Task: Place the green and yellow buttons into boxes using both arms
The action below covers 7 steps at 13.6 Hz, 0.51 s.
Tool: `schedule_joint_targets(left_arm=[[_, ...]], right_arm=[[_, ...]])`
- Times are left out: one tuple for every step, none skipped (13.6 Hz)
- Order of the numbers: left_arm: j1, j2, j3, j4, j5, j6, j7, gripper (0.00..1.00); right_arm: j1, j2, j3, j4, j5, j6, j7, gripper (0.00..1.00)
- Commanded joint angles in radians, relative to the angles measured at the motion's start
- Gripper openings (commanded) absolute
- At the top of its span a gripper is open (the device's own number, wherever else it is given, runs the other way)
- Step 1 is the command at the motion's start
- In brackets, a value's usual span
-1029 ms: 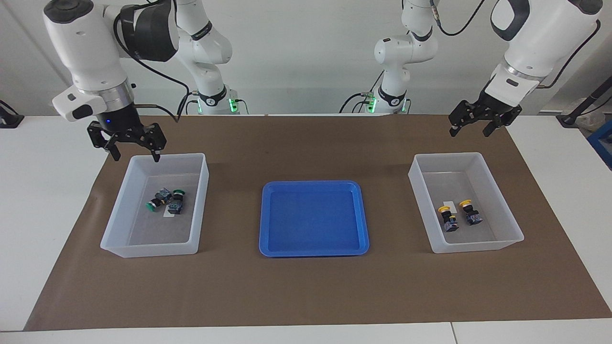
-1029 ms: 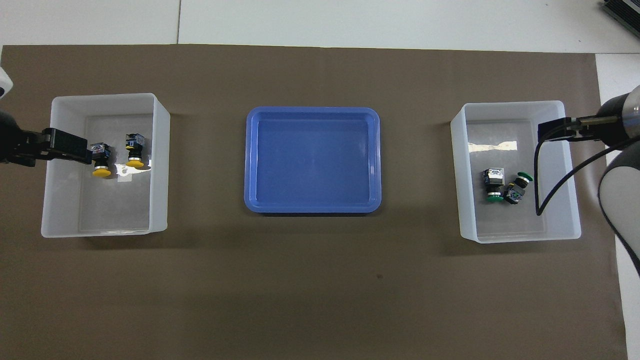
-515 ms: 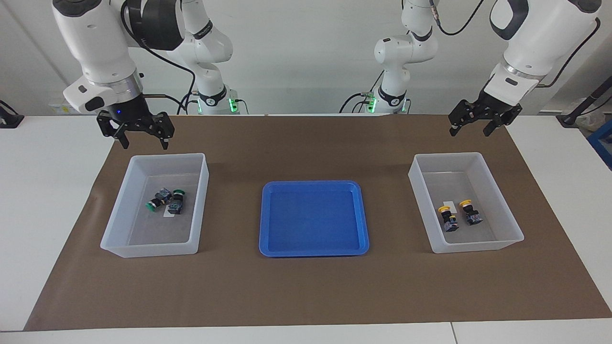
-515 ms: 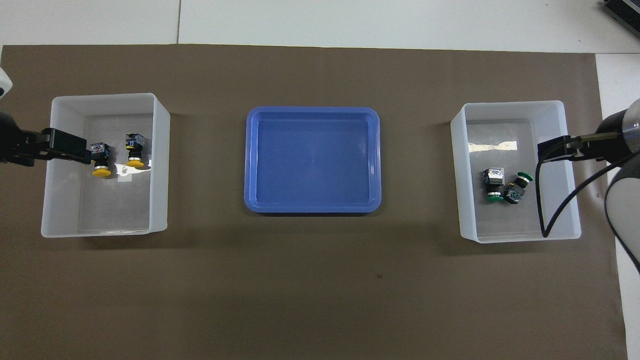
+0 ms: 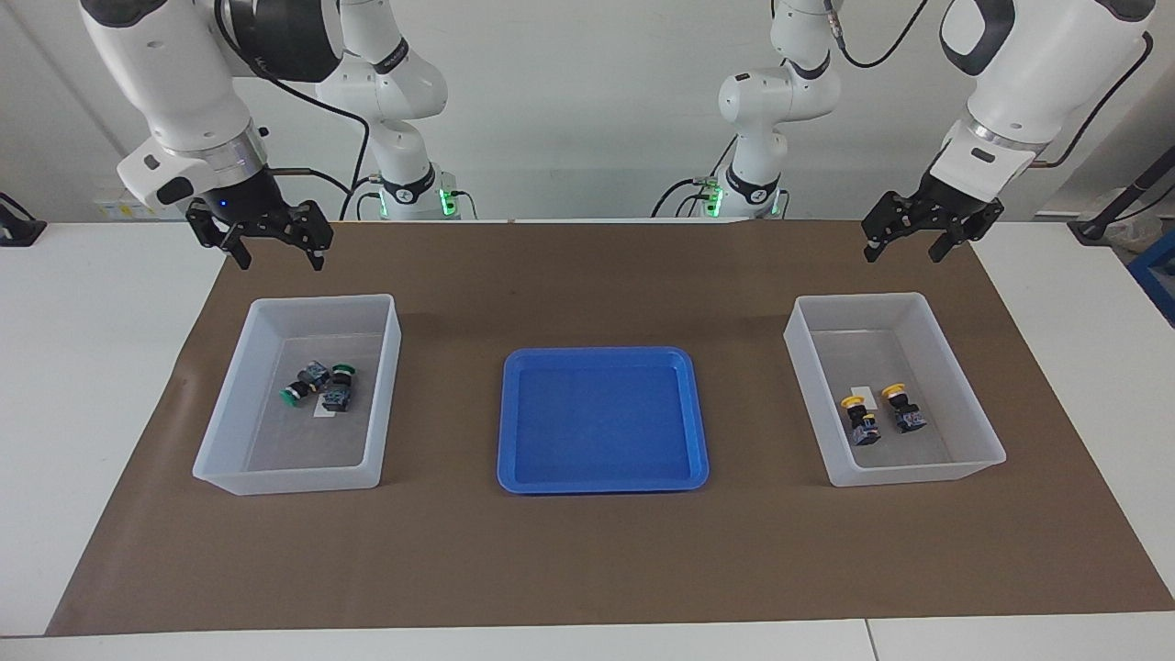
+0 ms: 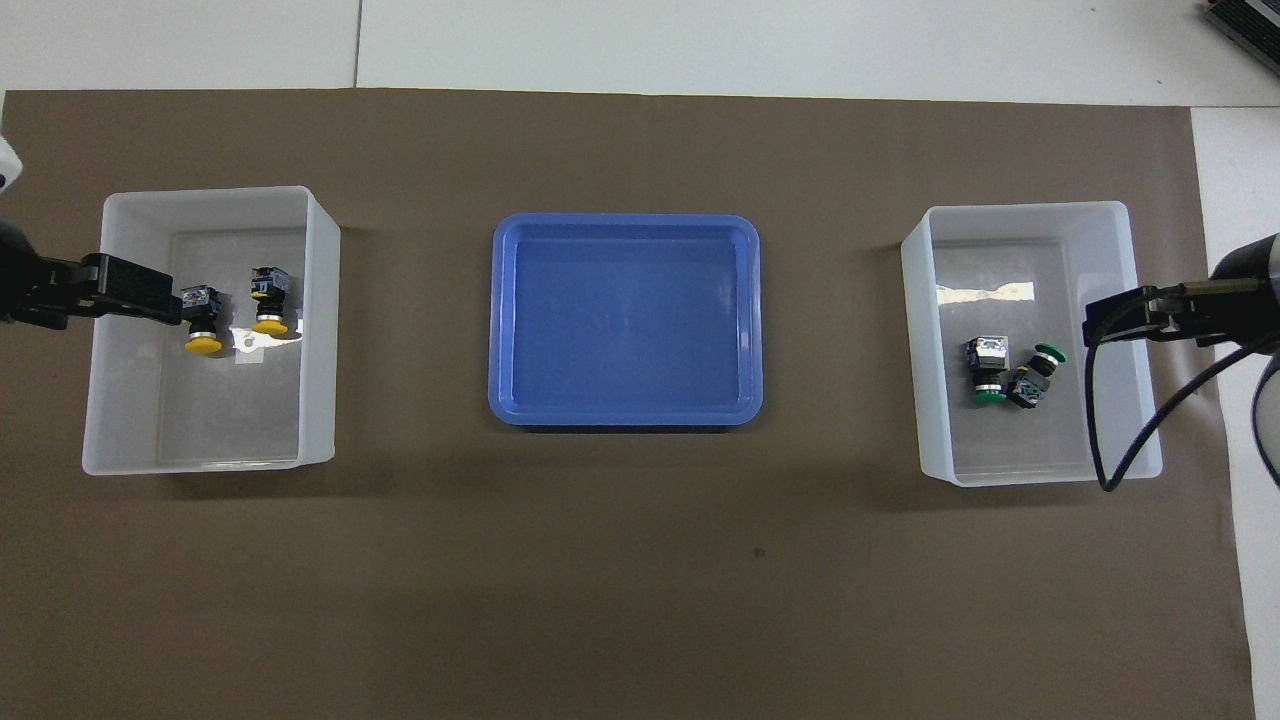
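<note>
In overhead view, both grippers cut off: left gripper (image 5: 903, 248) and right gripper (image 5: 272, 256) spread wide, holding nothing, above mat (image 5: 587, 560).

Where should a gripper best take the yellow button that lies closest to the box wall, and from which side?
Probably the dark blocky body of that yellow button, from straight above. It lies on its side in the box, its round cap toward the robots, so the flat body sides suit the fingers.
</note>
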Motion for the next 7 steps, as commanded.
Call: schedule_joint_targets(left_arm=[[-0.014,-0.001,0.003,0.029,0.01,-0.002,-0.01,1.0],[-0.013,0.004,0.002,0.032,0.007,-0.005,-0.01,1.0],[-0.014,0.005,0.002,0.032,0.007,-0.005,-0.01,1.0],[-0.014,0.007,0.002,0.032,0.007,-0.005,-0.01,1.0],[-0.013,0.011,0.002,0.032,0.007,-0.005,-0.008,1.0],[-0.013,0.017,0.002,0.034,0.007,-0.006,-0.008,1.0],[-0.013,0.03,0.002,0.053,0.007,-0.009,-0.01,1.0]], right_arm=[[-0.004,-0.011,0.008,0.004,0.028,-0.021,0.026,1.0],[-0.001,-0.01,0.011,0.008,0.027,-0.021,0.026,1.0],[0.004,-0.008,0.013,0.014,0.025,-0.021,0.026,1.0],[0.004,-0.007,0.013,0.014,0.022,-0.018,0.016,1.0],[0.002,-0.007,0.011,0.014,0.028,-0.018,0.009,1.0],[0.001,-0.007,0.011,0.015,0.032,-0.008,0.012,1.0],[0.002,-0.007,0.013,0.017,0.035,-0.006,0.016,1.0]])
